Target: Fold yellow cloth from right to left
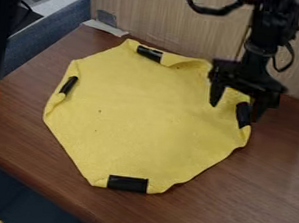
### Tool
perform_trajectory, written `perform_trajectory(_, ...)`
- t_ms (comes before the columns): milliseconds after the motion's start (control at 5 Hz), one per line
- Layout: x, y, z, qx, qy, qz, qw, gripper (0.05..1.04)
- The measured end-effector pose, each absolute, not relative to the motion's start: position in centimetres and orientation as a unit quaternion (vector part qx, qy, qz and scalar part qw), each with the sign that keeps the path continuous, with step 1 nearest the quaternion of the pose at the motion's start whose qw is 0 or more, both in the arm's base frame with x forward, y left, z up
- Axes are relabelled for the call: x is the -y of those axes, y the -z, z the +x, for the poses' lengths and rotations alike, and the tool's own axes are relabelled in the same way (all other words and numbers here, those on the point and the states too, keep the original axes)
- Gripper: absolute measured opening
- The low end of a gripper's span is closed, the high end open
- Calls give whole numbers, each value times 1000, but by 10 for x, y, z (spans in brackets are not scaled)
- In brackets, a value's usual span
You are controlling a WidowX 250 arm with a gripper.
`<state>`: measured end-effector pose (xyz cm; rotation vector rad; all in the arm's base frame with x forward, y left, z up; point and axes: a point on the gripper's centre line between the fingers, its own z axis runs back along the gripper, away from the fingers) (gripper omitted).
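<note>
At the view's right edge of the yellow cloth [138, 117], we are holding the gripper [235, 111] released, its 2 fingers standing apart: 1 is hanging over the cloth, 1 beside the right-hand black strip [243, 115]. We are locating the cloth spread across the brown table [264, 196], near the wood-grain panel [168, 20]. We are counting 3 other black strips [128, 183] along its top, left and bottom edges.
</note>
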<state>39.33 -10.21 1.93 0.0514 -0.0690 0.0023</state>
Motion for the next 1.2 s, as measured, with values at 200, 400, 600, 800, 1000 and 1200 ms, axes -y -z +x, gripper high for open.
perform_trajectory(200, 109, -11, 395, 31, 12, 26, 999, 954)
perform_trajectory(400, 112, -2, 395, 29, 25, 33, 999, 679)
perform_trajectory(600, 115, -2, 395, 34, 31, 45, 998, 390)
perform_trajectory(800, 114, 0, 394, 34, 23, 36, 999, 189)
perform_trajectory(1000, 113, 0, 393, 31, 27, 36, 999, 89)
perform_trajectory(1200, 111, -4, 391, 30, 31, 35, 998, 72)
